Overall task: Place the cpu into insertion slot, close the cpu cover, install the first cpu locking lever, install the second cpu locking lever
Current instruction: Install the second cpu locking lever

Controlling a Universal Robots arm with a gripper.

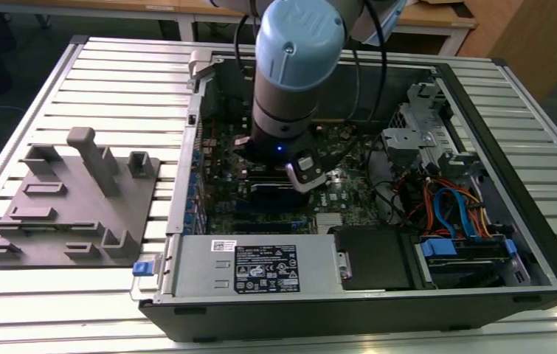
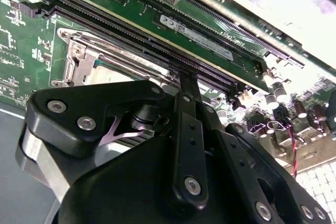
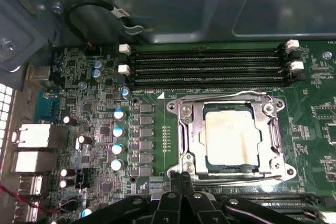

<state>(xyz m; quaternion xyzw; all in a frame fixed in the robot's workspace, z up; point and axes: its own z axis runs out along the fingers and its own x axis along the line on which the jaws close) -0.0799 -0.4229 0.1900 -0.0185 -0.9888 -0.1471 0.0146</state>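
I see the cpu [image 3: 232,136] seated in the insertion slot [image 3: 195,167], w/ the cpu cover [image 3: 187,129] shut flat around it. Long memory slots [image 3: 210,66] run just beside the cover. Gripper [image 3: 181,179] linkage sits at the cover's opposite edge, fingers [image 3: 175,182] pressed together.

Open air stood above the cpu [image 3: 231,136], which lay in the insertion slot [image 3: 191,167] under the closed cpu cover [image 3: 188,129]. Long memory slots [image 3: 207,67] ran just beside the cover on one side; the gripper [image 3: 181,178] crowded the opposite edge. A row of upright capacitors [image 3: 117,139] stood near the cover.
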